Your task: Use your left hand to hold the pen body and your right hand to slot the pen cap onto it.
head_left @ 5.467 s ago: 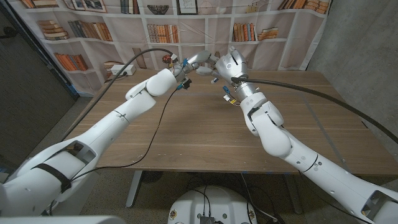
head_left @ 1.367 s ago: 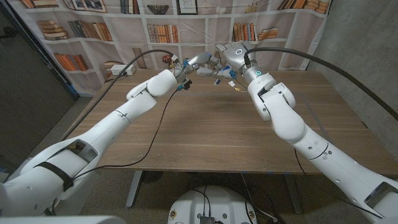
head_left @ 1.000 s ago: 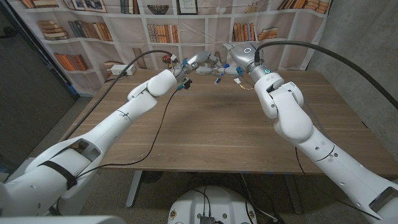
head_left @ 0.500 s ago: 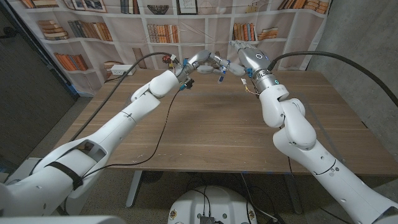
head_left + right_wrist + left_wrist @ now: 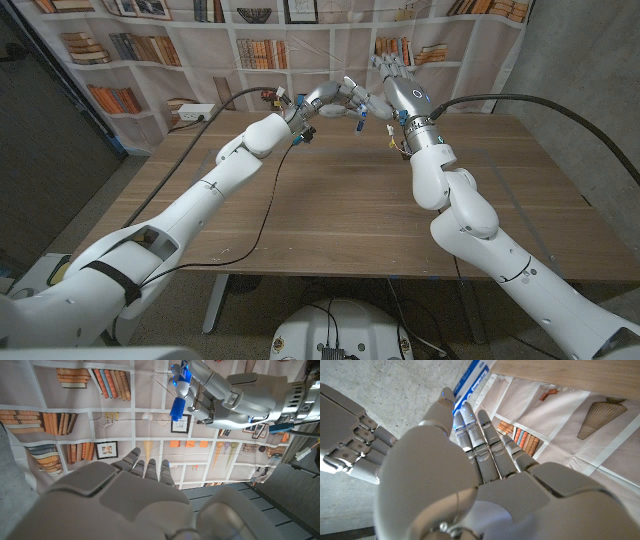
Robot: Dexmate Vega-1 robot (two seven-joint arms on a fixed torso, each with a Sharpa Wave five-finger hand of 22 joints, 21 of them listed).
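2 hands are raised above the surface (image 5: 330,210): a blue-capped pen (image 5: 178,391) is pinched in the left hand (image 5: 335,97); the right hand (image 5: 398,88) is held empty, fingers (image 5: 148,469) spread.

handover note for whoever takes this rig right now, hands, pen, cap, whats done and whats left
Left hand: raised over the far side of the table, gripping the pen in its fingertips.
Right hand: beside it, fingers spread, holding nothing.
Blue cap: sits on the end of the pen, which points down from the left hand.
Done: the cap looks slotted on; whether it is fully seated cannot be told.
Left: check the seating, press it home if loose, then probably set the pen down.
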